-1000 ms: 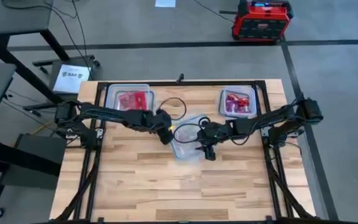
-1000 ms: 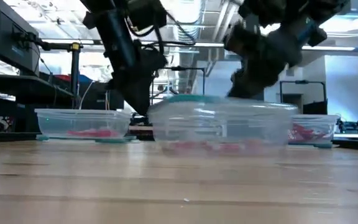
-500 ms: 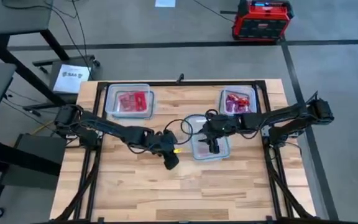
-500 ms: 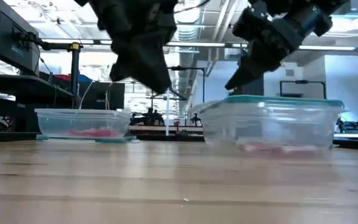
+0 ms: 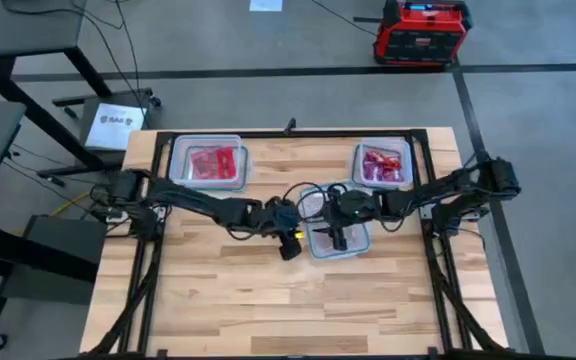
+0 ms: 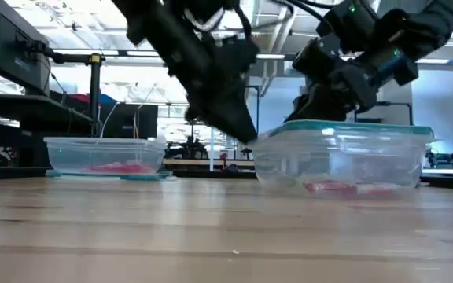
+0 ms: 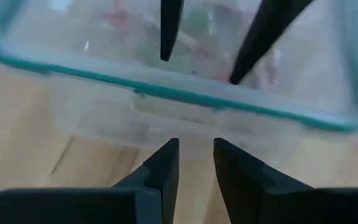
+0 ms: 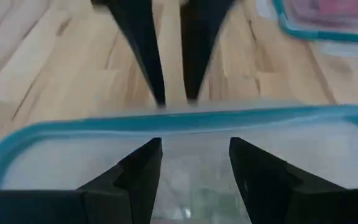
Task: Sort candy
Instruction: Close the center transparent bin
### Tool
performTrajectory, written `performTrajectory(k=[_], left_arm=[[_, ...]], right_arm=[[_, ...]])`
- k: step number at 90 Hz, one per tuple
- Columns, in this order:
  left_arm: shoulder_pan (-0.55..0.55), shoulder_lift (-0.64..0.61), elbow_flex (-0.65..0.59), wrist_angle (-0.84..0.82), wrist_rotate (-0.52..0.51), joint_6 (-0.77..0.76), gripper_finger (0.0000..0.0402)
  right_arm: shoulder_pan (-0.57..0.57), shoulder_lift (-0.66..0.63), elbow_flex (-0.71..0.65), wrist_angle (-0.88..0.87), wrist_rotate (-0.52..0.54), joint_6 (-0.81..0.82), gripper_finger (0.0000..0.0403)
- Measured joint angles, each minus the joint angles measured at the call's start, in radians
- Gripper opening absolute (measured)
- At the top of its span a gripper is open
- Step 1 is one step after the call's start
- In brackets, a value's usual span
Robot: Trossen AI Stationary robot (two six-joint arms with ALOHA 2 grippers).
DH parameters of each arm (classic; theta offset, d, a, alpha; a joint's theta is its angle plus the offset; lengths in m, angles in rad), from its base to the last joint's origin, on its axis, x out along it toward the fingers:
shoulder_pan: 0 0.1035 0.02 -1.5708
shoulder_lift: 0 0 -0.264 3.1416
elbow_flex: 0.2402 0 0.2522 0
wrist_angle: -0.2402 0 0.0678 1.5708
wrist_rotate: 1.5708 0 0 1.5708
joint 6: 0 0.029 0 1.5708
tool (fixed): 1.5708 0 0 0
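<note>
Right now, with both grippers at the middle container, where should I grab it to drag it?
Grip the middle container by its teal rim, the stiffest edge. The left gripper already faces the left wall from outside, so close there, one finger over the lip. The right gripper hangs open over the inside, so I judge it the poorer choice.

Red and pink wrapped candy (image 5: 216, 163) lying flat in a container near the table's far left corner, more red candy (image 5: 378, 166) heaped near the far right corner, a few pink pieces (image 6: 343, 187) low in the middle container
</note>
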Motion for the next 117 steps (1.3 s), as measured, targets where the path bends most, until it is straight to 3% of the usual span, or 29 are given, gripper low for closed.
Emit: performTrajectory(k=[18, 34, 56, 74, 84, 100, 108, 117], left_arm=[[0.011, 0.094, 0.000, 0.072, 0.012, -0.001, 0.0086], [0.011, 0.104, -0.004, 0.125, 0.013, 0.045, 0.0086], [0.014, 0.100, 0.053, -0.019, 0.024, 0.071, 0.0086], [-0.027, -0.001, 0.125, -0.398, -0.015, -0.022, 0.0087], [-0.066, -0.065, 0.141, -0.462, -0.041, -0.051, 0.0087], [-0.080, -0.142, 0.152, -0.170, -0.156, 0.020, 0.0087], [-0.062, -0.092, 0.151, 0.021, -0.145, 0.080, 0.0087], [-0.030, 0.002, 0.151, 0.164, -0.076, 0.097, 0.0087]], right_arm=[[0.000, 0.105, 0.003, 0.118, -0.078, 0.017, 0.0179], [0.001, 0.189, 0.005, 0.211, -0.134, 0.012, 0.0179], [0.000, 0.211, 0.001, 0.274, -0.173, 0.018, 0.0179], [-0.003, 0.028, -0.006, 0.108, -0.166, 0.035, 0.0179], [-0.004, -0.135, 0.009, -0.039, -0.164, 0.027, 0.0179], [-0.009, -0.454, 0.034, -0.522, -0.047, 0.029, 0.0179], [-0.010, -0.583, 0.033, -0.741, 0.038, 0.081, 0.0179], [-0.010, -0.682, -0.010, -0.862, 0.081, 0.169, 0.0179]])
